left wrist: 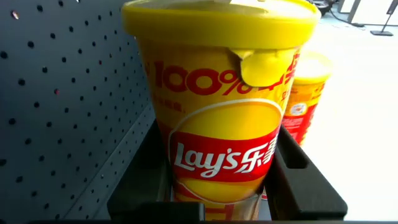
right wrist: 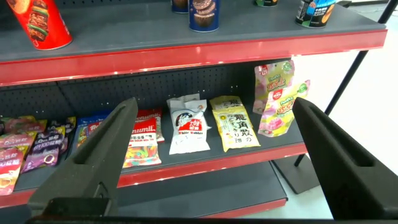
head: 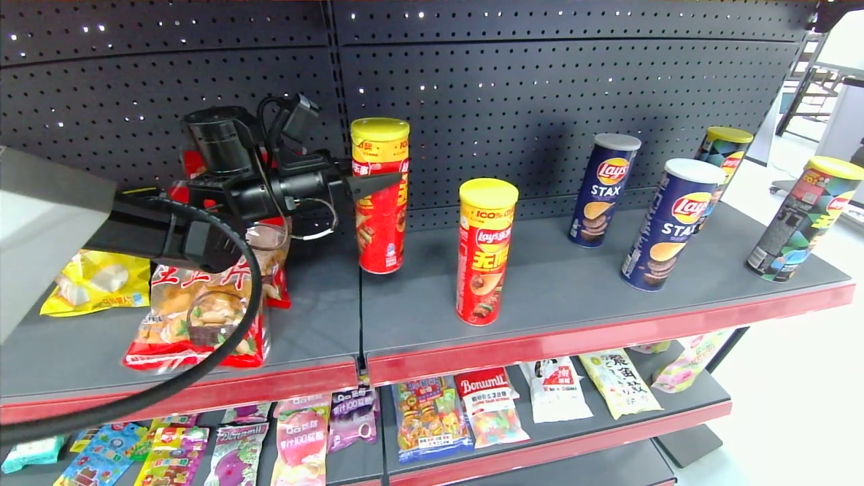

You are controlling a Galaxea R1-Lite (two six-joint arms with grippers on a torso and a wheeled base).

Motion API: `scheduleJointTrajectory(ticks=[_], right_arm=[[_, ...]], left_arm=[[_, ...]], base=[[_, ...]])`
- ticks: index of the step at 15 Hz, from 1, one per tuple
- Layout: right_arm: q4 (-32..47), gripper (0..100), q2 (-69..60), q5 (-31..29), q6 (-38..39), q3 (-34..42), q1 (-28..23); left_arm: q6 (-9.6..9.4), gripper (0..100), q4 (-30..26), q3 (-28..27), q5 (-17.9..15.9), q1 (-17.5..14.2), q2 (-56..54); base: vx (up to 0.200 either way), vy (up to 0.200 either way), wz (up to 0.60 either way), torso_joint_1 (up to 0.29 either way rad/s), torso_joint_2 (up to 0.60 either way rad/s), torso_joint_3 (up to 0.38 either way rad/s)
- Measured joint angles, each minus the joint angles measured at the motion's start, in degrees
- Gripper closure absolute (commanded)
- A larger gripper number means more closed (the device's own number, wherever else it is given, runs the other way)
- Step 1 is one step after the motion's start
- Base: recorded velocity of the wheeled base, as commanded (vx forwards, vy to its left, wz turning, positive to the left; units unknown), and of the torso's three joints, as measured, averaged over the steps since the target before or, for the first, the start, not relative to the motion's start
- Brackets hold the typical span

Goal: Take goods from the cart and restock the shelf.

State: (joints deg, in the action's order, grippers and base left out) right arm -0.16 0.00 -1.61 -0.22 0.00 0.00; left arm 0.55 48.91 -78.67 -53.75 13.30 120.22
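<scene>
Looking down on the top shelf (head: 540, 341), we find the left gripper (head: 375, 182) over its left half, level with the upper part of a red chip can (head: 379, 216). Its fingers (left wrist: 142, 180) lie against either side of the can, below the yellow lid. The jaws stand only as wide as the can itself, and in the left wrist view we see both fingers pressed to its wall, so we take it as gripped. The can is upright with its base clear of the shelf, close to the back edge and the pegboard panel (head: 540, 101).

We see a second red can (head: 486, 253) upright nearer the front edge, to the right of the first and apart from it. Further right stand two blue cans (head: 602, 192), one behind the other. Toward the right end are two dark patterned cans (head: 800, 219) with yellow lids, one near the back edge and one near the front right corner.

At the left end of the shelf a red snack bag (head: 202, 317) lies near the front edge, and a yellow bag (head: 94, 280) lies beside it, further left.

We find the right gripper (right wrist: 214, 106) lower down, facing the lower shelf (right wrist: 205, 167). Its fingers are spread wide with nothing between them. Flat snack packets (right wrist: 186, 127) lie in a row along that shelf.
</scene>
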Motion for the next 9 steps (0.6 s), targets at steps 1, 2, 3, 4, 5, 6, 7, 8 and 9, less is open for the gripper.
scheduleJointTrajectory(ticks=[1,2,3,4,5,6,7,8,9], right_arm=[[0.0,0,0.0,0.0,0.0,0.0,0.0],[0.0,0,0.0,0.0,0.0,0.0,0.0],[0.0,0,0.0,0.0,0.0,0.0,0.0],[0.0,0,0.0,0.0,0.0,0.0,0.0],[0.0,0,0.0,0.0,0.0,0.0,0.0],[0.0,0,0.0,0.0,0.0,0.0,0.0],[0.0,0,0.0,0.0,0.0,0.0,0.0],[0.0,0,0.0,0.0,0.0,0.0,0.0],[0.0,0,0.0,0.0,0.0,0.0,0.0]], left_arm=[[0.02,100,-0.3,-1.1,0.0,-0.1,1.0],[0.02,100,-0.4,-2.4,0.0,-0.1,2.1],[0.05,100,-0.5,-3.3,0.0,-0.1,2.8],[0.02,100,-0.5,-4.5,-0.2,0.0,3.8],[0.05,100,-0.5,-5.4,-0.4,0.1,4.7],[0.02,100,-0.5,-6.8,-0.5,0.5,5.7],[0.05,100,-0.3,-7.9,-0.5,1.0,6.7],[0.05,100,-0.2,-8.6,-0.5,1.5,7.5],[0.05,100,0.0,-8.9,-0.5,1.7,8.2]], base=[[0.000,0.000,0.00,0.000,0.00,0.000],[0.000,0.000,0.00,0.000,0.00,0.000],[0.000,0.000,0.00,0.000,0.00,0.000],[0.000,0.000,0.00,0.000,0.00,0.000],[0.000,0.000,0.00,0.000,0.00,0.000],[0.000,0.000,0.00,0.000,0.00,0.000],[0.000,0.000,0.00,0.000,0.00,0.000],[0.000,0.000,0.00,0.000,0.00,0.000],[0.000,0.000,0.00,0.000,0.00,0.000]])
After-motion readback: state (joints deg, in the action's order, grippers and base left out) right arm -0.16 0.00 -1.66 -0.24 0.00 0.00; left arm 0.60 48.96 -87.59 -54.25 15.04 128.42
